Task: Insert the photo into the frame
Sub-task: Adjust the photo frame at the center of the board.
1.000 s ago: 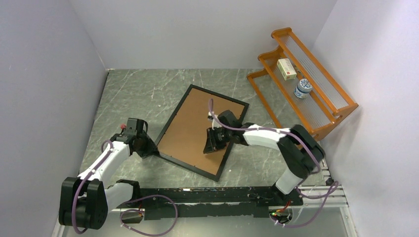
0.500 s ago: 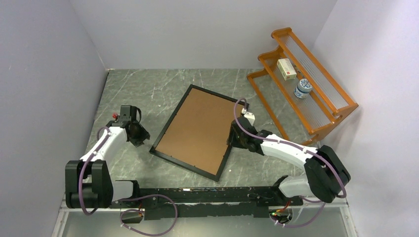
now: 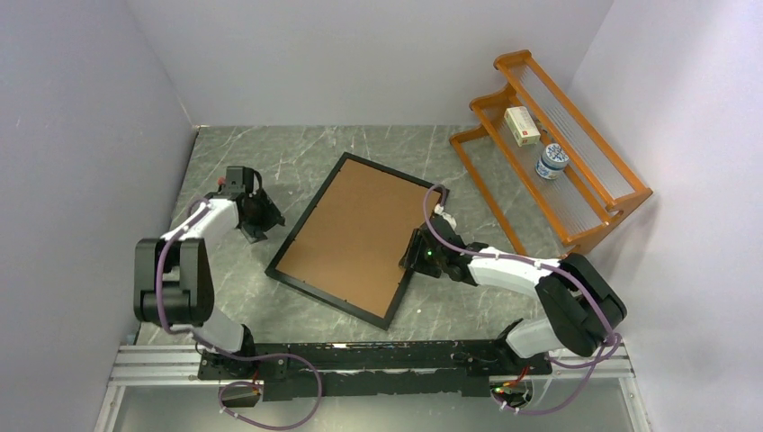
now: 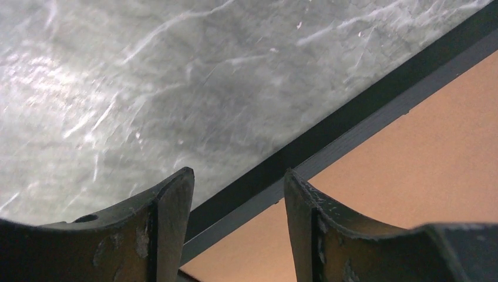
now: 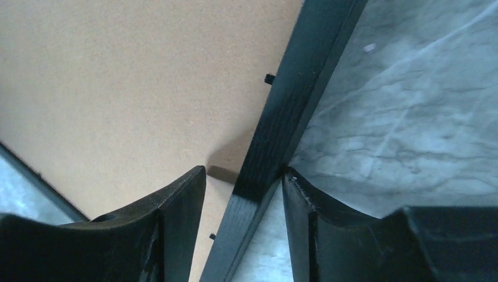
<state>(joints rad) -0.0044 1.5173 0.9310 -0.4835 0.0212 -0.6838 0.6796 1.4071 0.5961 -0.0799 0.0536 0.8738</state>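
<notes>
R end effector [image 5: 244, 171]: fingers apart, straddling black rail on 3 o'clock side of frame [image 3: 351, 238], not clamped. L end effector [image 4: 238, 176]: apart, empty, rail just ahead. Frame lies back-up, mid bench [image 3: 270, 157]. Vs 1 s ago: R moved from brown board to the edge; L swung twd 12. Only top cam shows orange rack [image 3: 576, 162], 2 o'clock.

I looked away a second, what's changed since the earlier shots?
The left gripper left the near-left corner of the frame and moved off toward the far side, open. The right gripper came off its brown back to straddle its right rail, open. The frame's near end slid slightly left. The rack stayed put.
</notes>
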